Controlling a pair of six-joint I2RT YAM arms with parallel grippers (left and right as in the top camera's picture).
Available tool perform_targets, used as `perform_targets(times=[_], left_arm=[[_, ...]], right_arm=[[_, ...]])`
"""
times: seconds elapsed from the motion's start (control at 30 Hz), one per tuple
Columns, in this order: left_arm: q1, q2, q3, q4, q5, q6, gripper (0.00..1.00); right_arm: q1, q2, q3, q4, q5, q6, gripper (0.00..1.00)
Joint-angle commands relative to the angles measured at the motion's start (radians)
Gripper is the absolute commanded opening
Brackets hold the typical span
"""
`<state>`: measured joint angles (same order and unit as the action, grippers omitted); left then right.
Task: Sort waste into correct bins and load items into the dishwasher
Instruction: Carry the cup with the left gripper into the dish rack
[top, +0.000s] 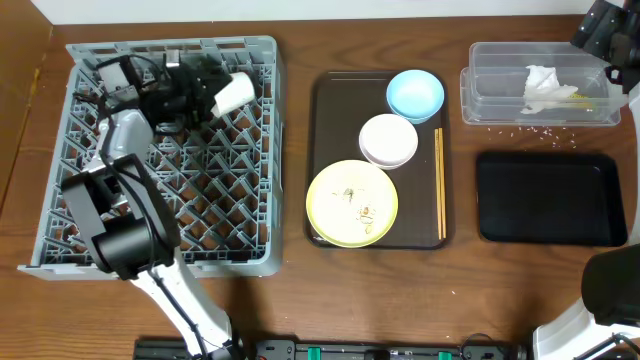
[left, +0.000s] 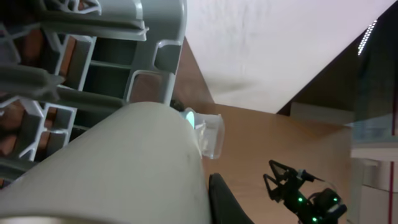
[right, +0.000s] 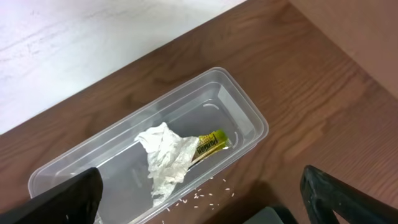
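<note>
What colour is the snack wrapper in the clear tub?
The wrapper is green and yellow; right wrist view.

1. This is looking like a robotics lab staged as a kitchen clean-up station.
2. A robot arm (top: 125, 235) is standing at a wooden surface (top: 300, 310) beside a dish rack (top: 200, 262) and a serving tray (top: 330, 120) carrying a plate (top: 340, 215).
3. A bare white wall (right: 74, 31) is running behind.

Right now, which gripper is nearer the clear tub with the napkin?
Right. The right gripper hovers open over the clear tub; the left gripper is far off over the dish rack, holding the white cup.
</note>
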<state>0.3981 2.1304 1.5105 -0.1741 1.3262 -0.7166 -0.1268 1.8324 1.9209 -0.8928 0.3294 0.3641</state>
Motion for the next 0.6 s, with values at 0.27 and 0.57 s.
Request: perform_targets(times=[0.27, 0.57], left_arm=[[0.105, 0.03, 0.003, -0.003, -0.017, 0.033, 0.08], [0.108, 0.03, 0.003, -0.09, -0.129, 0.104, 0.08]], right_arm=[[-0.005, -0.003, -0.003, 0.002, 0.006, 0.017, 0.99], [-0.005, -0.003, -0.003, 0.002, 0.006, 0.017, 0.99]])
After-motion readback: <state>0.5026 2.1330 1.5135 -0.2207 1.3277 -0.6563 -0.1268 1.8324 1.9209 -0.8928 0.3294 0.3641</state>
